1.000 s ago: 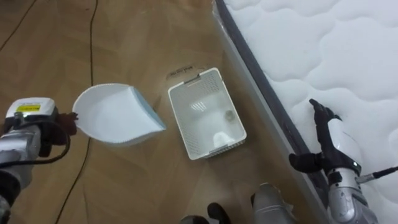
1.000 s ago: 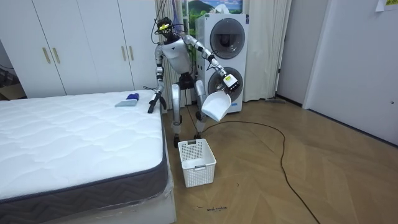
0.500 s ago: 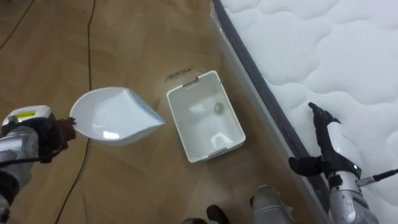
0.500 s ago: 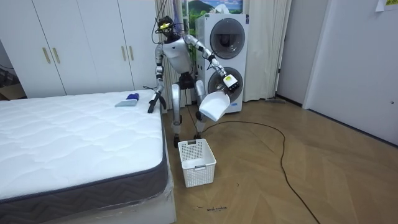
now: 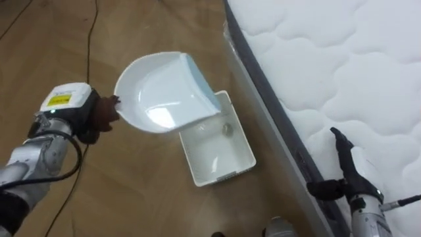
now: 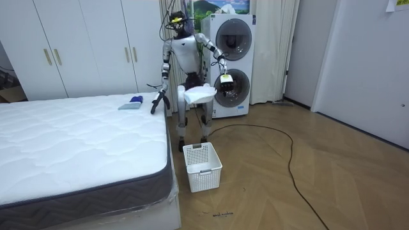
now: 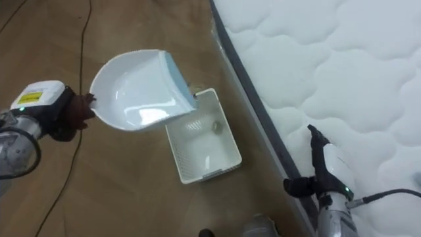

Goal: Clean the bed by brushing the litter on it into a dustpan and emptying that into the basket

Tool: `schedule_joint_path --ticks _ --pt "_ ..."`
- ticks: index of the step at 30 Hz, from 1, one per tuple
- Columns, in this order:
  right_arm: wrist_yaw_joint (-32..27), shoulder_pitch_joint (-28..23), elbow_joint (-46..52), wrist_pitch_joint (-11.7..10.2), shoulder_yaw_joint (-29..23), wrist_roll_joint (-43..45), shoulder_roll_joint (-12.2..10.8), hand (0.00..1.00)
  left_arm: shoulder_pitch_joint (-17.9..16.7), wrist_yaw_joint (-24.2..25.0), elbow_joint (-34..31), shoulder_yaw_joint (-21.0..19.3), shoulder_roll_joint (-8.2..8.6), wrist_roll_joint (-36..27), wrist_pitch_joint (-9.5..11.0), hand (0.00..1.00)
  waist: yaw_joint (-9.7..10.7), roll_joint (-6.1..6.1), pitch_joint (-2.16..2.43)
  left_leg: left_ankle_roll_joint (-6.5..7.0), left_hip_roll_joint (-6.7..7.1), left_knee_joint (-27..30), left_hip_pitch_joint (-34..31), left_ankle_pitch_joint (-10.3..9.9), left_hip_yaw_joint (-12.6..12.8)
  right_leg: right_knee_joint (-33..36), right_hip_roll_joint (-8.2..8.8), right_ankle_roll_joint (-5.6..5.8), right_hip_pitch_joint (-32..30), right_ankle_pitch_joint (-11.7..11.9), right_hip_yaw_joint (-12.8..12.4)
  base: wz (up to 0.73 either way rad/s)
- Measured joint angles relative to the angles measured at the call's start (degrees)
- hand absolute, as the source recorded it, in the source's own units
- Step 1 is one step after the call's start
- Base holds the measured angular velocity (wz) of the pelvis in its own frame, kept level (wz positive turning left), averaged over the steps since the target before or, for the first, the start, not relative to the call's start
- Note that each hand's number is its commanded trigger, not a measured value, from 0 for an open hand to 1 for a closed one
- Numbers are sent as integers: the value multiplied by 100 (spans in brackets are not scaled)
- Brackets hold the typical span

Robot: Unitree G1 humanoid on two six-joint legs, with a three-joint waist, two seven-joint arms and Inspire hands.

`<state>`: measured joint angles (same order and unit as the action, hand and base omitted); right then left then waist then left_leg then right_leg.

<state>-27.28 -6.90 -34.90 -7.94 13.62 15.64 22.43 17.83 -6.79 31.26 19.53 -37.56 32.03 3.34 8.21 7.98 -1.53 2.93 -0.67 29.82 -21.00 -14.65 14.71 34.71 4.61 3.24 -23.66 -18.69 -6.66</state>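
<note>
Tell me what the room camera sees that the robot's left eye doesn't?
The room view adds the stacked washing machines, the white wardrobes and a blue thing on the mattress. The left eye view looks into the basket, where a small thing lies. Both share the white dustpan in the left hand, the basket and the mattress.

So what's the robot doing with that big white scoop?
It is tidying up beside the bed. Its left hand grips a white dustpan by the handle and holds it over a white basket on the floor, with one small thing lying inside. Its right hand hangs open at the edge of the mattress.
</note>
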Motion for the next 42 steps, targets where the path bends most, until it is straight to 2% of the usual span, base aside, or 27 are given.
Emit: schedule_joint_path --ticks 2,6,7,8,9,10,12,13,14,15,16,17,18,19,20,24,28,31,33,34,35,36,38,39,40,41,42 --pt "-1 -221 112 28 -136 -75 -8 0 -265 -54 -351 -232 5 -225 84 100 -47 -41 39 -33 -39 -137 210 -22 2 -258 -77 18 247 115 -82 -40" --pt "-9 -608 272 57 -411 -219 -57 0 -581 -64 -719 -387 21 -383 89 100 -58 -165 103 -45 -120 -449 717 -61 107 -730 -166 34 660 386 -78 -35" --pt "-8 -603 285 58 -438 -208 -56 0 -644 -97 -738 -434 47 -414 90 100 -86 -175 99 -48 -162 -457 777 -95 186 -744 -183 33 664 434 -35 -92" --pt "-3 -590 376 61 -498 -216 -58 0 -826 -164 -769 -627 182 -429 89 100 -221 -191 103 -55 -230 -504 936 -136 399 -797 -182 -6 663 546 160 -146" --pt "1 -585 465 54 -522 -213 -71 0 -1058 -178 -793 -843 367 -429 83 100 -404 -209 96 -85 -295 -596 1182 -178 579 -827 -146 -100 665 712 582 -166" --pt "17 -582 480 45 -522 -202 -91 0 -1212 -196 -836 -954 440 -428 80 100 -449 -226 97 -99 -290 -652 1302 -203 581 -830 -110 -171 679 770 865 -190" --pt "67 -483 550 28 -533 -204 -134 0 -1750 -364 -1018 -1259 767 -416 79 100 -605 -290 90 -119 -290 -839 1727 -296 613 -786 61 -418 786 930 1765 -177" --pt "72 -479 550 27 -534 -211 -147 0 -1839 -400 -1068 -1283 838 -426 77 100 -615 -327 82 -124 -287 -873 1789 -321 675 -789 126 -471 791 962 1986 -145" --pt "90 -496 550 32 -534 -224 -178 0 -1970 -421 -1226 -1302 937 -432 71 100 -623 -372 90 -128 -321 -900 1869 -349 909 -809 230 -568 784 1031 2341 -116" --pt "191 -502 549 38 -534 -231 -223 0 -2063 -423 -1394 -1301 980 -429 73 100 -626 -441 77 -122 -392 -913 1893 -376 1168 -848 230 -630 759 1114 2535 -104" --pt "252 -511 546 39 -533 -233 -245 0 -2095 -423 -1448 -1298 1010 -429 76 100 -594 -463 82 -122 -444 -920 1902 -383 1289 -896 225 -644 768 1168 2600 -98" --pt "342 -551 546 35 -531 -229 -283 0 -2156 -434 -1477 -1299 1085 -435 81 100 -585 -520 99 -143 -508 -973 1987 -382 1568 -853 232 -681 786 1188 2690 -106" --pt "385 -590 547 35 -532 -235 -294 0 -2253 -446 -1477 -1325 1213 -443 74 100 -597 -535 116 -191 -563 -1013 2117 -389 1813 -668 229 -629 840 1072 2709 -106" --pt "389 -612 546 35 -534 -240 -294 0 -2275 -445 -1476 -1325 1263 -444 74 100 -589 -545 114 -215 -578 -1018 2165 -403 1878 -624 229 -585 894 993 2681 -86" --pt "409 -657 547 29 -532 -312 -303 0 -2286 -444 -1475 -1325 1354 -502 82 100 -551 -597 107 -256 -586 -1027 2259 -422 1990 -634 187 -549 978 876 2508 -50" --pt "412 -770 580 -66 -538 -430 -389 0 -2311 -481 -1475 -1324 1628 -892 89 100 -507 -623 134 -361 -666 -1024 2395 -453 1978 -999 -122 -700 1097 911 2251 -37" --pt "414 -866 589 -237 -593 -458 -476 0 -2363 -557 -1475 -1324 1780 -930 88 100 -450 -654 141 -432 -756 -821 2466 -485 1998 -974 -239 -740 1077 851 2147 -30" --pt "437 -910 568 -250 -590 -524 -529 0 -2477 -633 -1472 -1325 1881 -1217 87 100 -532 -698 134 -430 -905 -86 2432 -481 1923 -865 -403 -819 1127 704 1843 -67" --pt "464 -998 496 -250 -587 -623 -529 0 -2625 -666 -1427 -1320 1904 -1280 90 100 -536 -671 123 -472 -1046 597 2432 -390 1427 -838 -600 -917 1354 595 1435 -85" --pt "483 -1026 495 -248 -582 -649 -529 0 -2650 -683 -1393 -1320 1903 -1314 94 100 -543 -690 111 -465 -1035 784 2401 -315 1261 -806 -662 -926 1394 561 1272 -98" --pt "522 -1031 480 -240 -578 -666 -522 0 -2748 -739 -1316 -1329 1924 -1409 111 100 -604 -755 66 -427 -940 1025 2298 -150 855 -776 -770 -965 1502 535 912 -117" --pt "518 -1022 473 -240 -628 -662 -520 0 -2862 -740 -1314 -1333 1965 -1456 126 100 -623 -717 94 -402 -776 972 2140 -254 383 -803 -874 -989 1516 551 607 -121" --pt "521 -997 396 -240 -644 -660 -532 0 -2882 -736 -1318 -1333 2000 -1455 150 100 -640 -724 84 -433 -627 830 1738 -404 -30 -786 -948 -962 1488 591 287 -110" --pt "533 -1009 362 -237 -643 -657 -530 0 -2883 -740 -1318 -1333 2040 -1457 196 100 -671 -725 84 -435 -548 552 1497 -404 -283 -771 -977 -965 1489 599 121 -106" --pt "537 -1029 363 -235 -647 -660 -525 0 -2894 -751 -1318 -1333 2065 -1455 220 100 -693 -711 92 -470 -500 333 1424 -382 -449 -771 -1005 -964 1495 600 20 -112" --pt "557 -1055 362 -235 -649 -660 -529 0 -2953 -782 -1317 -1341 2084 -1456 301 100 -712 -688 107 -521 -394 -175 1329 -294 -839 -747 -1074 -943 1514 592 -202 -112" --pt "590 -1089 363 -232 -648 -655 -531 0 -3024 -786 -1317 -1379 2101 -1456 367 100 -723 -690 107 -628 -296 -499 1288 -29 -1185 -664 -1129 -897 1518 526 -441 -111"
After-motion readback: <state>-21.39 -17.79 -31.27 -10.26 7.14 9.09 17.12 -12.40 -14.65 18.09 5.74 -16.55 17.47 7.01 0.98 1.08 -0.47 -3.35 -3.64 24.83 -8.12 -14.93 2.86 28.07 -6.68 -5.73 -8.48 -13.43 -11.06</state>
